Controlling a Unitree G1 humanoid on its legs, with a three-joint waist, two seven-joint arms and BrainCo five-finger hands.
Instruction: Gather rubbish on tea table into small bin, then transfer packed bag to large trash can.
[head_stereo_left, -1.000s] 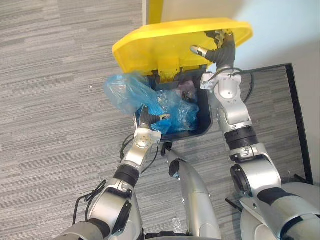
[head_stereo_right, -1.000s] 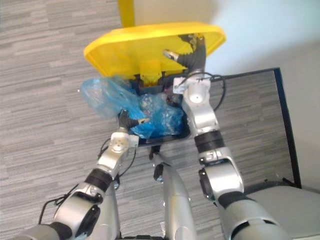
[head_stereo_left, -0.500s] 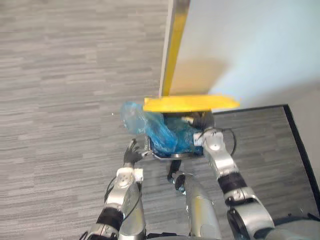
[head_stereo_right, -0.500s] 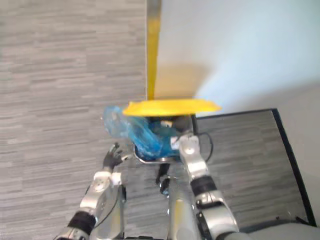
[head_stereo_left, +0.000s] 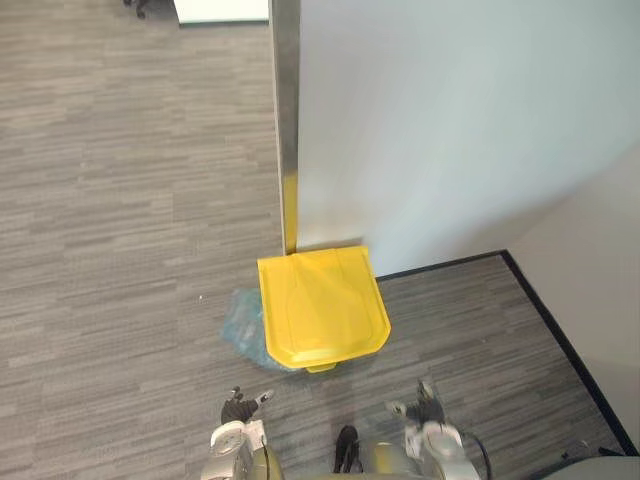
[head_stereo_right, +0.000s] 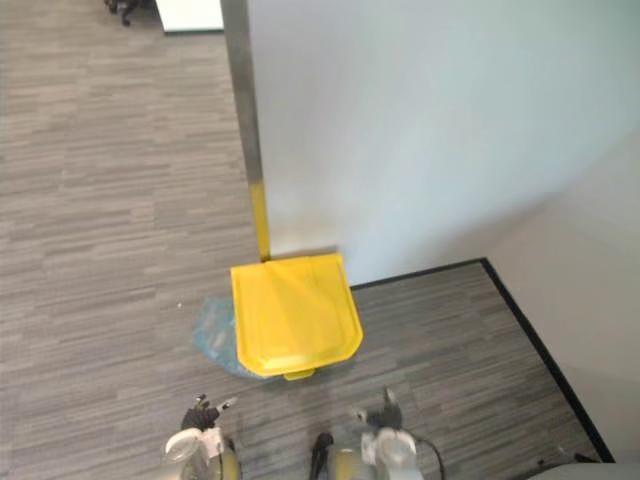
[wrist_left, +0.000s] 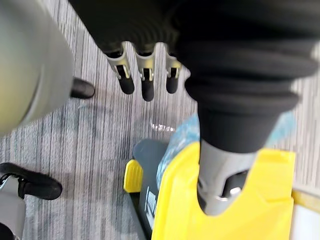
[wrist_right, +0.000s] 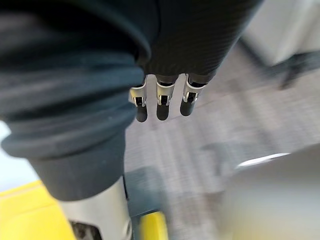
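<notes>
Both hands were low at the near edge of the head views, free of the load. The left hand (head_stereo_left: 237, 409) had its fingers (wrist_left: 145, 77) straight and loosely spread, holding nothing. The right hand (head_stereo_left: 424, 406) was likewise slack, its fingers (wrist_right: 160, 102) extended over bare floor.

One second before, the right hand had propped the lid (head_stereo_left: 320, 305) upright while the left hand reached into the bag (head_stereo_left: 243, 320). Half a second before, the lid stood half lowered. Here it lay flat and shut on the bin (wrist_left: 148, 152). The camera had also swung to take in more of the room.

The blue bag sat in the bin, part of it bulging out from under the lid's left edge onto the floor.

The bin stood on grey striped carpet (head_stereo_left: 120, 200), against a pale wall (head_stereo_left: 450, 120). A metal post (head_stereo_left: 285, 100), yellow at its foot, ran up the wall's edge just behind the lid. Black skirting (head_stereo_left: 440, 265) lined the wall's base.
</notes>
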